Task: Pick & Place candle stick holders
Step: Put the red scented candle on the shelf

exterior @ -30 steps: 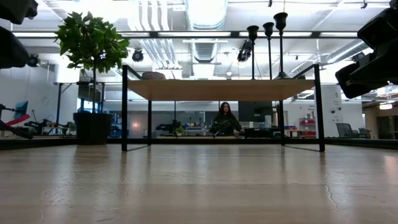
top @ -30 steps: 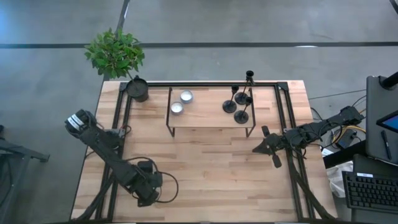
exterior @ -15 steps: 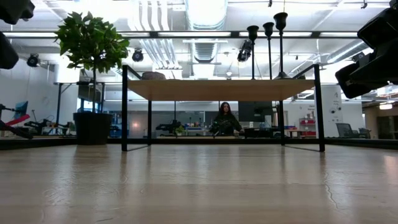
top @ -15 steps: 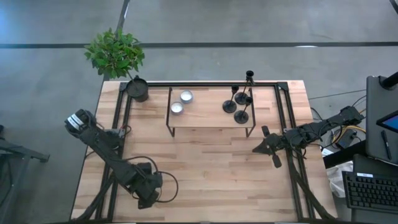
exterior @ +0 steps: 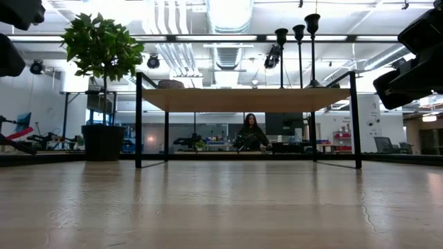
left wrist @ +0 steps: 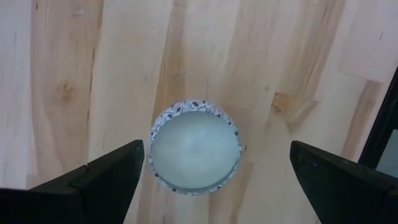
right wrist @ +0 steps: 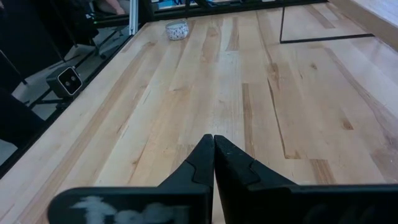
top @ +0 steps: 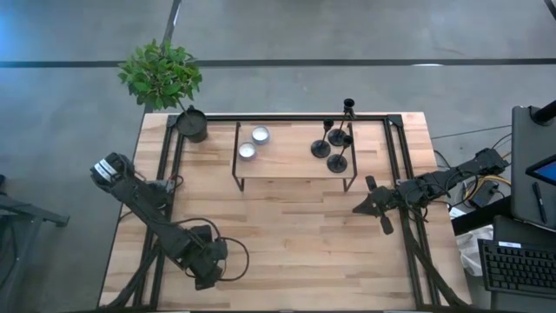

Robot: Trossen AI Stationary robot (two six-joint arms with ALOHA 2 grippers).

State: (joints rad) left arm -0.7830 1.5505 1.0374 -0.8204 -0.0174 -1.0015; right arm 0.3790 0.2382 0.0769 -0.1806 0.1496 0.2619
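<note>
Pale wooden table (top: 287, 235) under black frame rails, grey floor all round. Small raised shelf (top: 291, 161) with thin black legs toward the far edge of the table. Three candle stick holders (top: 334, 143) standing upright on the shelf's right end, close together; seen in the low view as thin stems with small cups on top (exterior: 297, 41). Two small round candles (top: 254, 143) on the shelf's left part, side by side. Potted plant (top: 165, 83) at the far left corner of the table.

Left gripper (left wrist: 214, 177) low over the near left part of the table, jaws spread wide, grasping nothing; straight below it a round tin candle (left wrist: 195, 145) with a patterned rim, lying on the wood between the two fingers, apart from both. Same tin far off in the right wrist view (right wrist: 177, 29).

Right gripper (top: 369, 204) at the right side of the table in front of the shelf, fingers (right wrist: 200, 163) pressed together, empty, above bare wood, well apart from the holders.

Person seated in the room behind the table, seen under the shelf (exterior: 250, 133)
</note>
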